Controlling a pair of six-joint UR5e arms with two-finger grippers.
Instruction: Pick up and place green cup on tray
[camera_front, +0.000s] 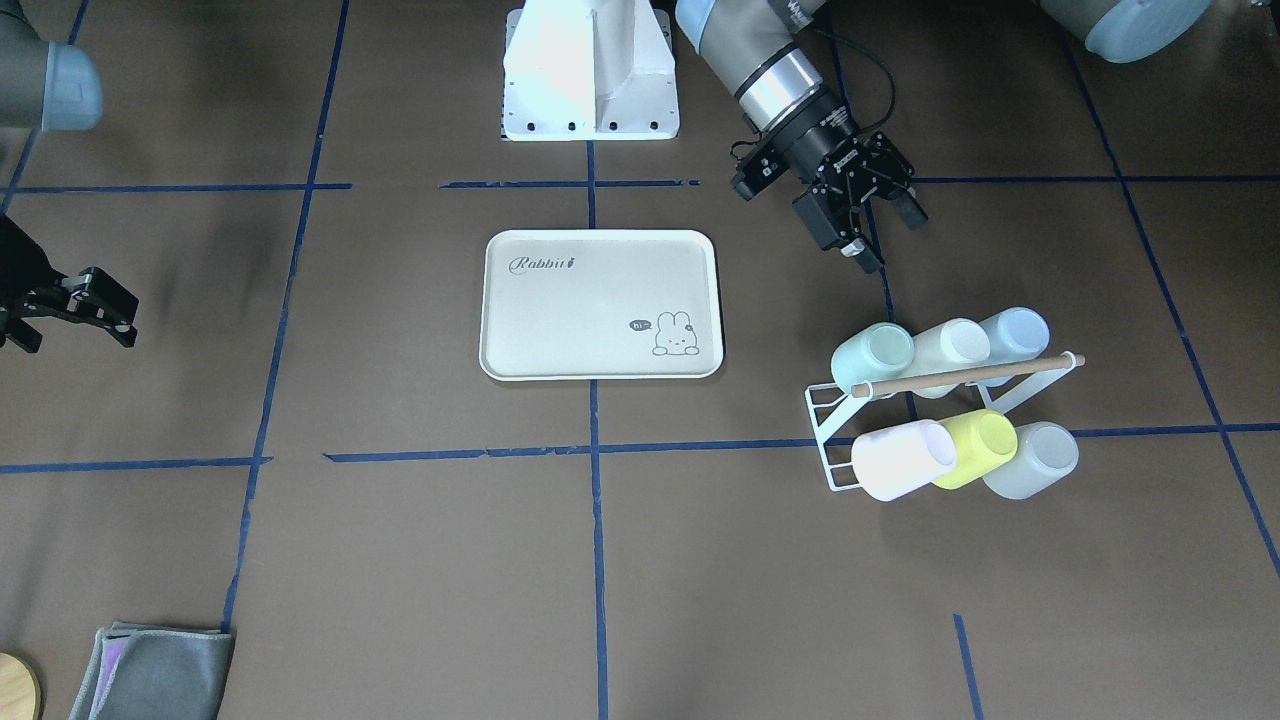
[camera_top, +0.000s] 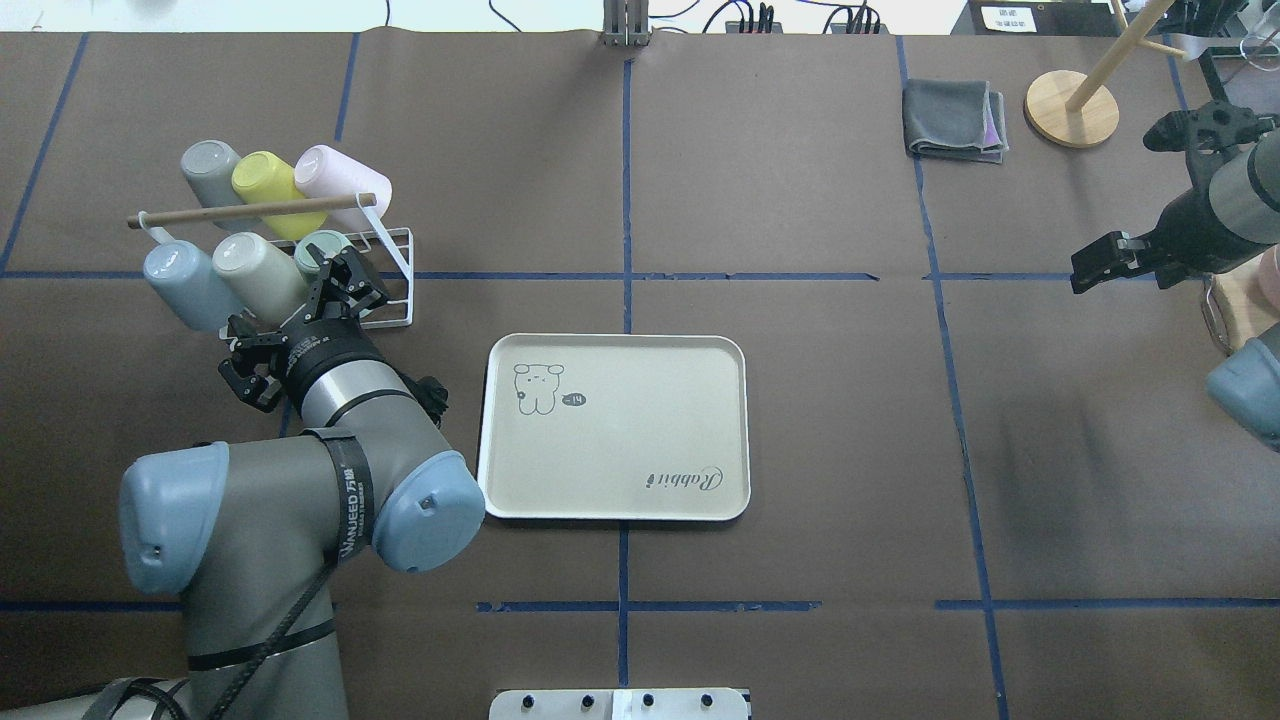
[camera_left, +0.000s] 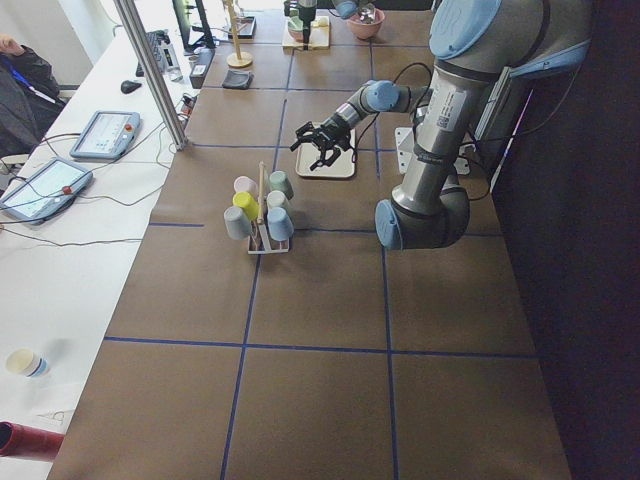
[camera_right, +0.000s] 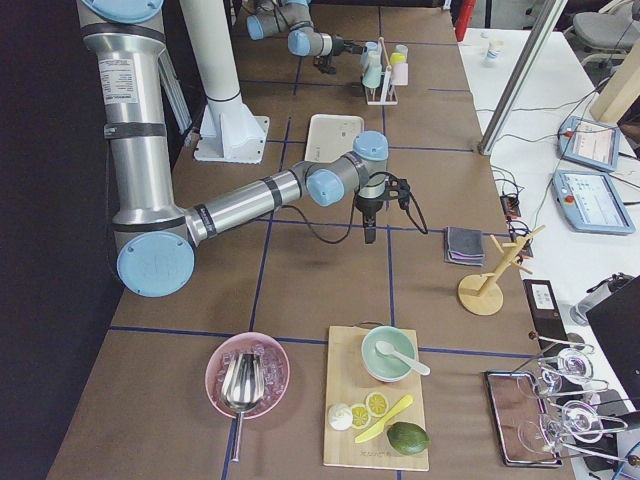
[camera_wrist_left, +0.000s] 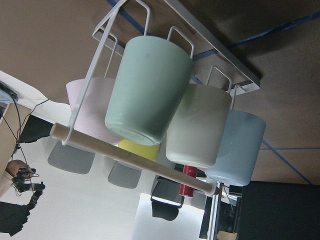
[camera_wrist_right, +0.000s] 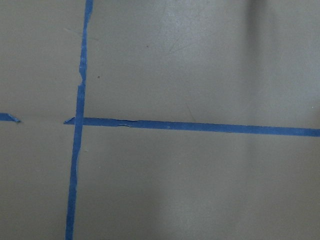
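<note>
Overhead exterior shows the left gripper (camera_top: 335, 272), jaws spread, with the pale mint-green plastic cup (camera_top: 320, 248) just beyond at 12 o'clock, tilted base-first toward it on the white wire rack (camera_top: 407, 275).

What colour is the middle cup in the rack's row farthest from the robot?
The middle cup is bright yellow-green, clearest in the exterior front-facing view.
</note>
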